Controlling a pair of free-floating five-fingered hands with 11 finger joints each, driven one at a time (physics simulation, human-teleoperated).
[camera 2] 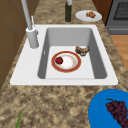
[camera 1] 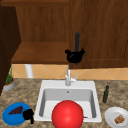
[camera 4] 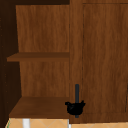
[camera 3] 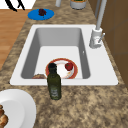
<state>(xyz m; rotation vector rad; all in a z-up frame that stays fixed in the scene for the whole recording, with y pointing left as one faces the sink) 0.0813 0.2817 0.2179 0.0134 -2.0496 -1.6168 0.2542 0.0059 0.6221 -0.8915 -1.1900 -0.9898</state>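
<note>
My right hand [camera 1: 74, 57] is up at the wall cabinet, curled round the lower end of the dark vertical door handle [camera 1: 77, 41]. The upper view has the same hand [camera 4: 75, 108] on the handle [camera 4: 77, 91], whose door is closed. My left hand [camera 1: 28, 115] hangs low at the front left, beside the right rim of a blue plate [camera 1: 10, 118] that carries dark grapes [camera 1: 15, 110]. Its fingers [camera 3: 13, 5] hang straight and hold nothing. A large red ball [camera 1: 67, 115] covers the front of the sink [camera 1: 47, 85].
In the basin lie a red-rimmed plate [camera 2: 75, 67] with a small red fruit [camera 2: 59, 60] and a brown item [camera 2: 82, 50]. A green bottle [camera 1: 106, 94] and a white plate [camera 1: 111, 113] with pastry stand at the right. The faucet [camera 1: 68, 77] and open shelves [camera 1: 40, 53] are behind.
</note>
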